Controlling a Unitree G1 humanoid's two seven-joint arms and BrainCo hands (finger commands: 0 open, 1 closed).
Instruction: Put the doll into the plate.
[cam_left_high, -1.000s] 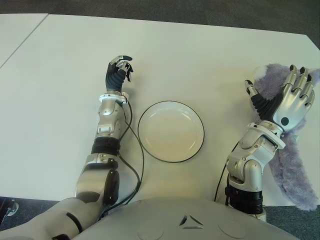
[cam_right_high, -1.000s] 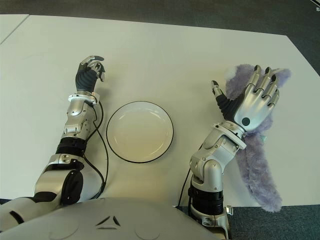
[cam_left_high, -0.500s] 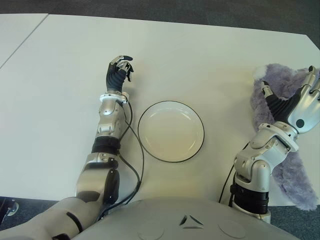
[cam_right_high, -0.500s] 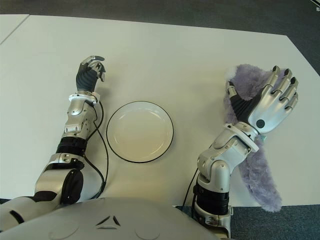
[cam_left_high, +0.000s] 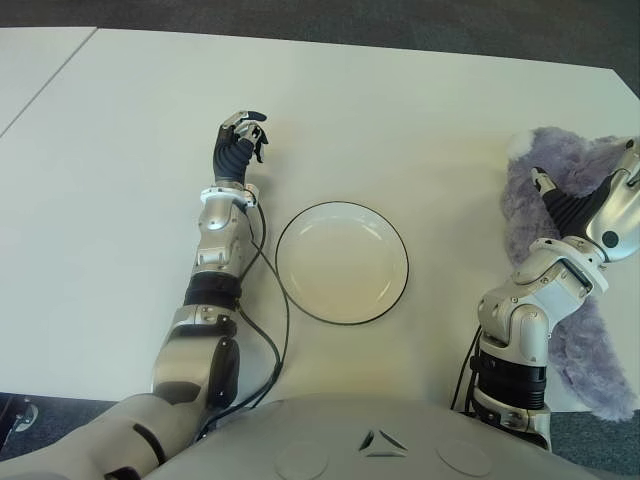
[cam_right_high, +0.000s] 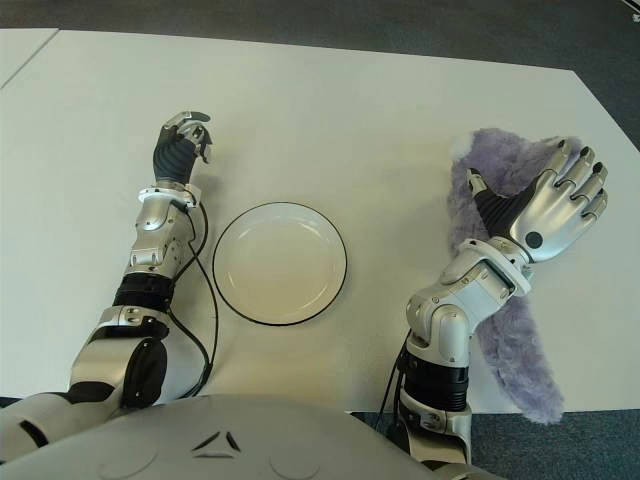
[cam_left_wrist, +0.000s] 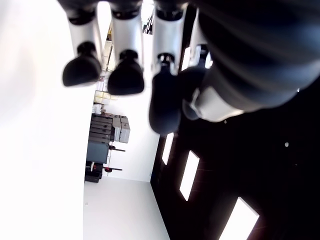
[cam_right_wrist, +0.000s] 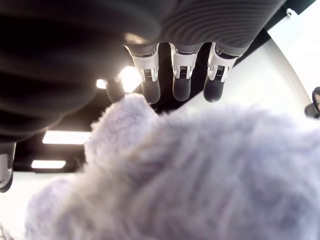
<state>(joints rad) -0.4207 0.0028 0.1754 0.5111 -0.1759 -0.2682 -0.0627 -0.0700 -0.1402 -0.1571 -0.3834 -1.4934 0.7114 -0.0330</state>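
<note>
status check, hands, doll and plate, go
Right hand open, poised over purple doll, no grasp. Left hand curled, idle left of plate. Plate bare. Nothing between doll and plate.

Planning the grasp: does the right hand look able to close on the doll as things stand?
Probably yes. The right hand hovers directly over the doll with fingers spread, and nothing lies between them. The plate sits apart.

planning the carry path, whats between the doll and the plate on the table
Only bare white table. In the right eye view, nothing sits between the purple doll and the plate; the right hand hovers above the doll.
</note>
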